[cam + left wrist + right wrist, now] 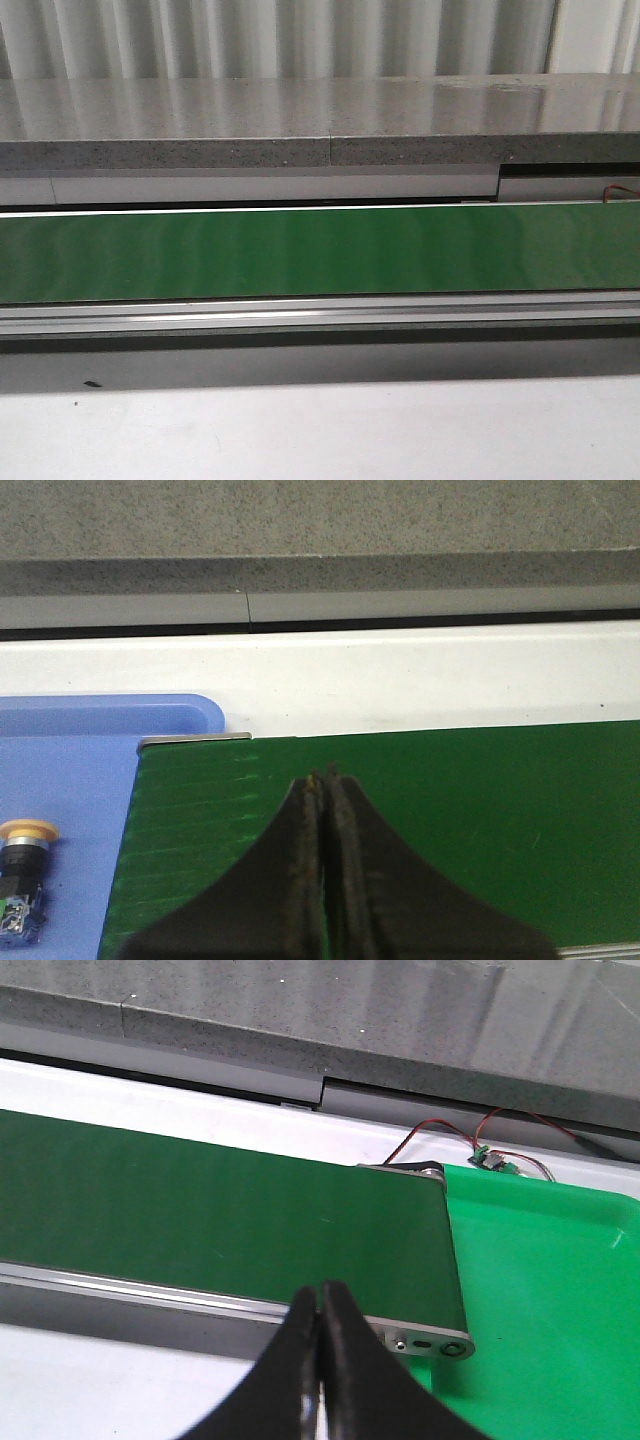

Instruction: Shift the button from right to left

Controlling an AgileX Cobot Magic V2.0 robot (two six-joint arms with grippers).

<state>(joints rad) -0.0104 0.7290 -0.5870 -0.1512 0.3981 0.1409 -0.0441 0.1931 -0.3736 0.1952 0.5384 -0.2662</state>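
The button (22,878), yellow head, dark collar and pale block with a green spot, lies on a blue tray (70,780) beside the end of the green belt (450,820). It shows only in the left wrist view. My left gripper (326,778) hangs over the belt a little apart from the button, shut with nothing between its fingers. In the right wrist view my right gripper (320,1290) is shut and empty over the belt's near rail (150,1295), close to the belt's other end. Neither gripper shows in the front view.
The green belt (320,250) runs across the front view between metal rails, with a grey stone ledge (300,120) behind it. A bright green tray (550,1300) sits past the belt's end by my right gripper. Red and black wires with a small board (492,1160) lie behind it.
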